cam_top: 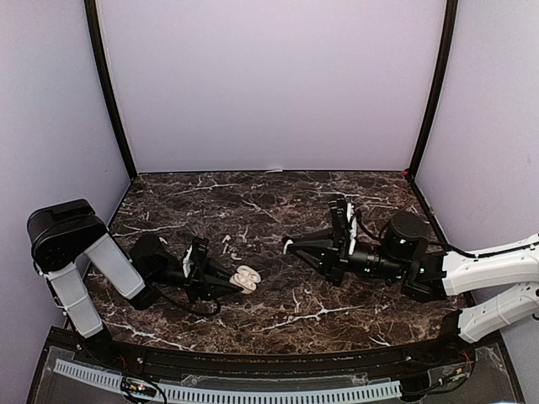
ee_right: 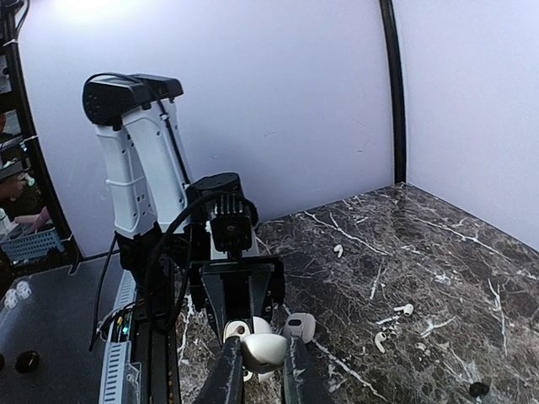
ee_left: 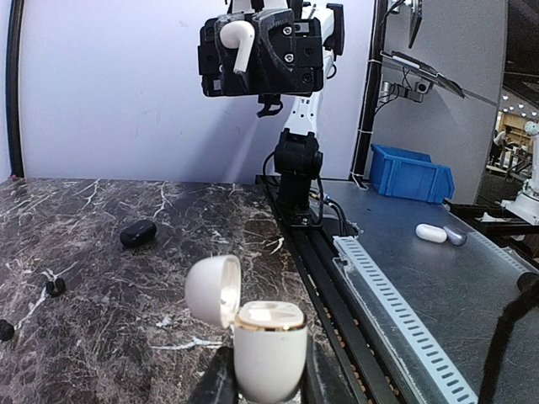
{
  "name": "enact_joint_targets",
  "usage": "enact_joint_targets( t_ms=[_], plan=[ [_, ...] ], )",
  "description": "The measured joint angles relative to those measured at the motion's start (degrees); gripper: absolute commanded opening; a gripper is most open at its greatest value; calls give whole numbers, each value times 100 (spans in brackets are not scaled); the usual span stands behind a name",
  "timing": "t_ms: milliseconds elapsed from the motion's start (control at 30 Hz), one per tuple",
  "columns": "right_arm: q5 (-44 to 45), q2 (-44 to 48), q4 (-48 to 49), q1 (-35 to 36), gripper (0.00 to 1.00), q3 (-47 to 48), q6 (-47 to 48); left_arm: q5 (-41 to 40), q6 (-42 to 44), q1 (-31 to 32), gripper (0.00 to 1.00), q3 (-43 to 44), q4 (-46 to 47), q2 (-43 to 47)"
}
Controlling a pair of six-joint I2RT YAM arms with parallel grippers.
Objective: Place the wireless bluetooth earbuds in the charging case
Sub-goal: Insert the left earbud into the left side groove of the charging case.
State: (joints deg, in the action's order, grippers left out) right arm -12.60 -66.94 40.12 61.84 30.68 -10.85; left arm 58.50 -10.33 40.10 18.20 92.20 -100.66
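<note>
My left gripper (cam_top: 238,282) (ee_left: 268,380) is shut on the white charging case (ee_left: 268,347) (cam_top: 247,277), which stands upright well above the table. Its gold-rimmed top is exposed and its lid (ee_left: 212,289) hangs open to the left. My right gripper (cam_top: 290,246) (ee_right: 264,364) faces it from a short distance, shut on a white stemmed earbud (ee_right: 268,352) (ee_left: 238,40). In the right wrist view the open case (ee_right: 296,323) sits just beyond that earbud. Loose white earbuds (ee_right: 338,250) (ee_right: 405,310) (ee_right: 380,341) lie on the marble.
A black case (ee_left: 137,233) and two small black buds (ee_left: 56,287) (ee_left: 5,330) lie on the dark marble table (cam_top: 278,206). One of these buds lies near the white ones. Purple walls close the back and sides. The black rail (cam_top: 253,370) runs along the near edge.
</note>
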Motion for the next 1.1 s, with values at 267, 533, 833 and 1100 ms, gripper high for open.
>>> enact_joint_targets(
  t_ms=[267, 533, 833, 1100],
  plan=[
    [-616, -96, 319, 2, 0, -63, 415, 260, -92, 66, 7, 52, 2, -39],
    [-839, -105, 387, 4, 0, -63, 599, 352, -151, 107, 7, 55, 0, -39],
    [-946, -173, 411, 28, 0, -63, 697, 352, -151, 118, 7, 55, 2, -39],
    [-1012, -201, 389, 63, 0, -61, 894, 326, -120, 129, 7, 55, 0, -39]
  ],
)
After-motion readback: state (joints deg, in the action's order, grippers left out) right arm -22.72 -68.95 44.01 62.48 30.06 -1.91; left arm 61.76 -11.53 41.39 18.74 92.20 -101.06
